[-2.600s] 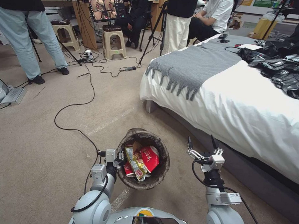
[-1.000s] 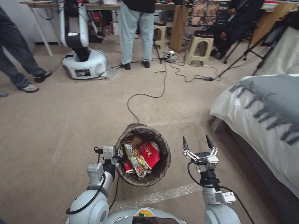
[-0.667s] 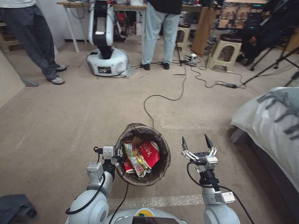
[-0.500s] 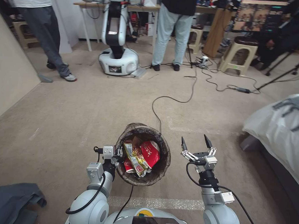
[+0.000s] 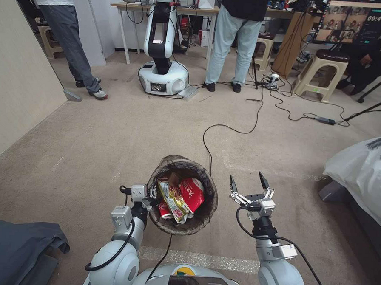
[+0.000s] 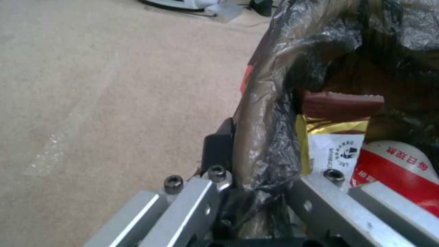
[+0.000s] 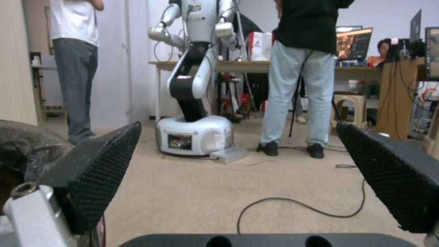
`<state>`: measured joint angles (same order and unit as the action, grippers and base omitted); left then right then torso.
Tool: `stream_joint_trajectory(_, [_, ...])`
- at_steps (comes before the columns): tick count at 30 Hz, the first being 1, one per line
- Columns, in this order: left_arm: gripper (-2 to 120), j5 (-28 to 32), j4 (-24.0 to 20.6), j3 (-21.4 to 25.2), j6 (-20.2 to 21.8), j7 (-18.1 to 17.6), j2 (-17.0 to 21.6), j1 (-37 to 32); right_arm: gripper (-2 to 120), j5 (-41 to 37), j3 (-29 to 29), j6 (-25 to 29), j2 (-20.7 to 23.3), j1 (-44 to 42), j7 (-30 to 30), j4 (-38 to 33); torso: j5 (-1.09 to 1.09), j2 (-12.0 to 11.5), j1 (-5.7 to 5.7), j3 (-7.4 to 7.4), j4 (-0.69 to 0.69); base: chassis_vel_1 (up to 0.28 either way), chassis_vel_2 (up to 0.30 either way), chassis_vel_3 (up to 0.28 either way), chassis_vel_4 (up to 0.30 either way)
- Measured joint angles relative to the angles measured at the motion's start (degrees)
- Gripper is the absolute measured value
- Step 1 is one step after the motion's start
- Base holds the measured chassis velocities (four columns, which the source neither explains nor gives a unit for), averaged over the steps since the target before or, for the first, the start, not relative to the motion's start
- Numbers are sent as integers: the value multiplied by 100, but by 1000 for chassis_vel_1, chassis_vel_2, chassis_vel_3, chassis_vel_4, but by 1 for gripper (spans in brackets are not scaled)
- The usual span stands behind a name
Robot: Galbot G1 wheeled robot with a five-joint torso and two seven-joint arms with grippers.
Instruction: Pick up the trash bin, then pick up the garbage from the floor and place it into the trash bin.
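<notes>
Grey cloth: a dark grey heap [image 5: 14,246] is lying on the carpet [image 5: 92,154] at the far left, close to the base; it could be caught by the wheels if the robot is driven that way.
Left gripper: the left gripper [image 5: 150,198] is being held against the near-left rim of the trash bin [image 5: 206,211]; in the left wrist view its fingers [image 6: 219,151] are pinching the rim and the folded liner [image 6: 270,113] between them.
Rim grip risk: the bin is being carried by one edge alone, so it is judged that the thin liner could slide or tear and the bin could tilt or drop.
Trash bin: it is being held in front of the robot, between the two arms, its mouth facing the head camera.
Garbage: a red-and-white paper cup [image 5: 190,194] and a yellow snack wrapper [image 5: 173,200] are lying inside, piled near the rim; with a sudden turn they could be spilled.
Black cable: a cable [image 5: 225,129] is trailing across the carpet just beyond the bin, and it could be run over or snagged.
Right gripper: the right gripper [image 5: 247,184] is being held just right of the bin, apart from it, its fingers spread wide and gripping nothing.
Bed: the bed's white corner [image 5: 363,177] is lying at the far right, and it could be clipped by the right arm if swung outward.
</notes>
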<state>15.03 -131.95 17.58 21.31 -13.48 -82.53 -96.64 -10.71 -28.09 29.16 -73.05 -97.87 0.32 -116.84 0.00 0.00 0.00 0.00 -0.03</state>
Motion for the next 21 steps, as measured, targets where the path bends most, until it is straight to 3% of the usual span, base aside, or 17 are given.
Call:
stream_joint_trajectory(8, [2, 48, -1, 109, -7, -50, -7, 42, 100, 9, 2, 6, -13, 31, -28, 10, 0, 0, 0, 0, 3, 0, 0, 0, 0])
stream_joint_trajectory(21, [2, 955, 260, 974, 324, -782, -169, 341, 100, 70, -9, 216, -68, -19, -145, 87, 0, 0, 0, 0, 3, 0, 0, 0, 0])
